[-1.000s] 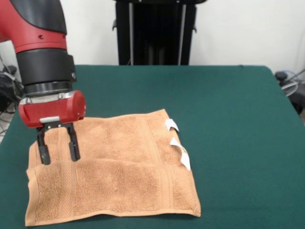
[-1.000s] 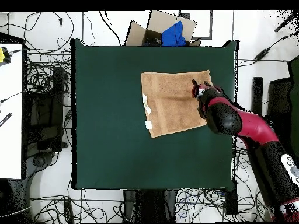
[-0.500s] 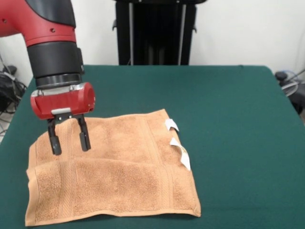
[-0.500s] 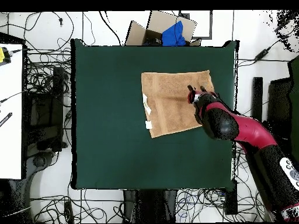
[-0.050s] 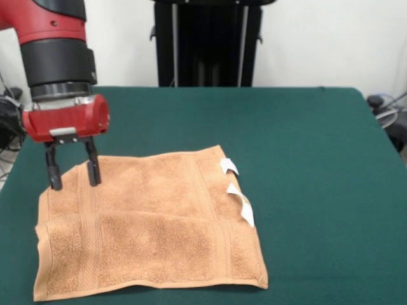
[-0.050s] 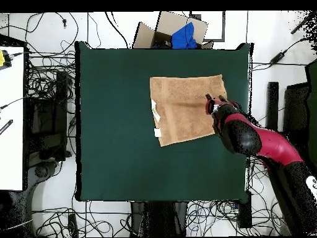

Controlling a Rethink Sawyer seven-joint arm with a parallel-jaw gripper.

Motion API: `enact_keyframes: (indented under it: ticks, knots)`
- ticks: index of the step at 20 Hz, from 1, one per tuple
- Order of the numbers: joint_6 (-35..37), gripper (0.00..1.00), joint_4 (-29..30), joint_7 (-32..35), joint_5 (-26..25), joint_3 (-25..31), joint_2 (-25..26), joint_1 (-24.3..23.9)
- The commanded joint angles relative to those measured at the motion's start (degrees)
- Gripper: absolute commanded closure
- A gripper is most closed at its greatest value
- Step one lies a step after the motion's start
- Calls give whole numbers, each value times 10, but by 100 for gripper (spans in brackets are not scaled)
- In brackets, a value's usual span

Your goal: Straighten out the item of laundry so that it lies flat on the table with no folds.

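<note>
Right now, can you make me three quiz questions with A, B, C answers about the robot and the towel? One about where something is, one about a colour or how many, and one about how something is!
1. Where is the gripper in the front view?
A. Over the towel's far left corner
B. Over the white tags
C. Off the table

2. How many white tags stick out from the towel's edge?
A. None
B. Two
C. Five

3. How does the towel lie on the table?
A. Rolled into a ball
B. Hanging off the table's edge
C. Spread out, with a fold line across it

Answers:
1. A, the fingers hang open above the towel's far left corner, with nothing between them.
2. B, two small white tags show on the right edge.
3. C, the orange-tan towel is spread on the green cloth, and a ridge runs across its near part.
</note>
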Motion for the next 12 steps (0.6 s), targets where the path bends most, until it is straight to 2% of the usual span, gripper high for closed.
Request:
enact_keyframes:
  ticks: [1,6,12]
  knots:
    - [42,0,32,-33,-48,-17,-16,-10]
    - [37,0,27,-28,-52,-20,-7,-3]
    - [3,0,20,5,-55,-37,16,26]
